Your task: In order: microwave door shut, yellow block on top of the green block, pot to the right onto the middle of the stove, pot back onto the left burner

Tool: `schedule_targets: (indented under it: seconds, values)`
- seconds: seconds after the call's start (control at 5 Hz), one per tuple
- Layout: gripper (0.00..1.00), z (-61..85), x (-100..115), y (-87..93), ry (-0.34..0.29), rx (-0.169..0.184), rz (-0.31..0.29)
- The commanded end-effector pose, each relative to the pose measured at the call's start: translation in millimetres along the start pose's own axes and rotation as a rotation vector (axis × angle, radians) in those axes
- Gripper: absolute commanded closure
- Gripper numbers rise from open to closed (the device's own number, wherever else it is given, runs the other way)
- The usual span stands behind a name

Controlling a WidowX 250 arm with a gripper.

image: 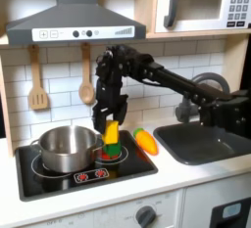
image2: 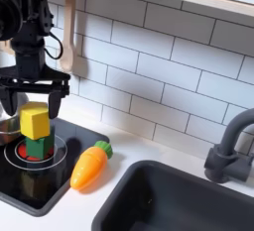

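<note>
The microwave door (image: 201, 5) at the top right of the first exterior view sits flush with its case, grey handle on its left side. The yellow block (image: 111, 132) (image2: 35, 123) stands on the green block (image: 112, 150) (image2: 39, 146) on the stove's right burner ring, with the burner's flat red marking showing around the base. My gripper (image: 111, 117) (image2: 35, 94) straddles the yellow block, open, fingers spread wider than the block and not touching it. The steel pot (image: 69, 146) rests over the left burner (image: 37, 163) of the black stove (image: 132, 163) (image2: 60, 180).
An orange carrot toy (image: 145, 141) (image2: 89, 166) lies at the stove's right edge. A dark sink (image: 201, 139) (image2: 179, 200) with a grey faucet (image2: 233, 151) lies beyond it. Wooden utensils (image: 37, 80) hang on the tiled wall under the range hood (image: 74, 22).
</note>
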State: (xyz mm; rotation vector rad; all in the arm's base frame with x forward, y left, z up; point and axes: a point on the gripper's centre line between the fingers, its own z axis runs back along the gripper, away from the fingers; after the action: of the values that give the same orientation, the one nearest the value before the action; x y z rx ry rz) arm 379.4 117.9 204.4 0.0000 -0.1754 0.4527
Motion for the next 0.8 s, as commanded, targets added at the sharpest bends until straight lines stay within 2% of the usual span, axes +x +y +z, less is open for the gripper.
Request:
schedule_targets:
  seconds: [0.0, 0.2, 0.6]
  values:
    - [0.00, 13.2, -4.7, -7.2, -0.009, -0.034, -0.032]
    - [0.00, 12.9, -8.2, -9.9, -0.001, -0.056, -0.023]
    - [0.00, 31.1, -4.3, -13.3, -0.032, -0.088, -0.033]
